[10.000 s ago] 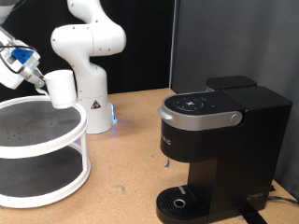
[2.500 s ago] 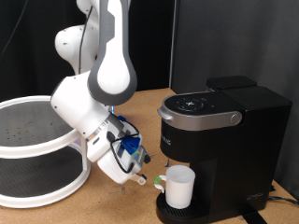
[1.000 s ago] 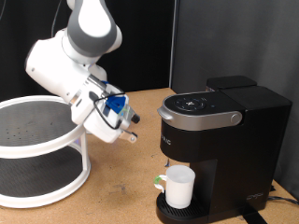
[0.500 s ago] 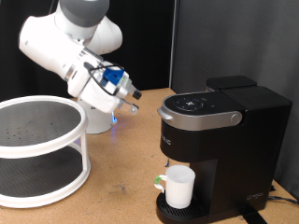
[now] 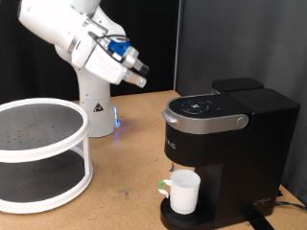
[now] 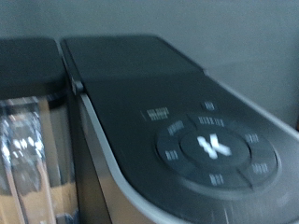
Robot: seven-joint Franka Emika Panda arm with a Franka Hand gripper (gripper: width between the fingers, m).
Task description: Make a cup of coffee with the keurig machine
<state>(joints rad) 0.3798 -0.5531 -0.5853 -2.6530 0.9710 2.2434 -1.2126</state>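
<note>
At the foot of the keurig machine (image 5: 225,153), nearest the exterior camera, the cup (image 5: 183,192) stands upright on the round drip tray (image 5: 171,213) beneath the brew head, its handle turned toward the exterior view's left. The tray's lower edge is cut off by the frame, and the machine's base at the exterior view's right is within it. Left of the machine on the wooden surface (image 5: 129,158) stands a white two-tier round shelf (image 5: 43,153), its left part out of frame. Beyond it sits the white arm base (image 5: 94,105). The gripper (image 5: 140,71) hangs well above the surface, up and to the left of the machine's lid, apart from it and holding nothing; its fingers are too small and blurred to tell whether spread or closed. The wrist view, blurred, shows no fingers but supplies what the exterior view lacks: the machine's top seen close, with its ring of buttons (image 6: 213,147), the silver lid handle (image 6: 117,182) and the clear water tank (image 6: 33,154) beside it.
</note>
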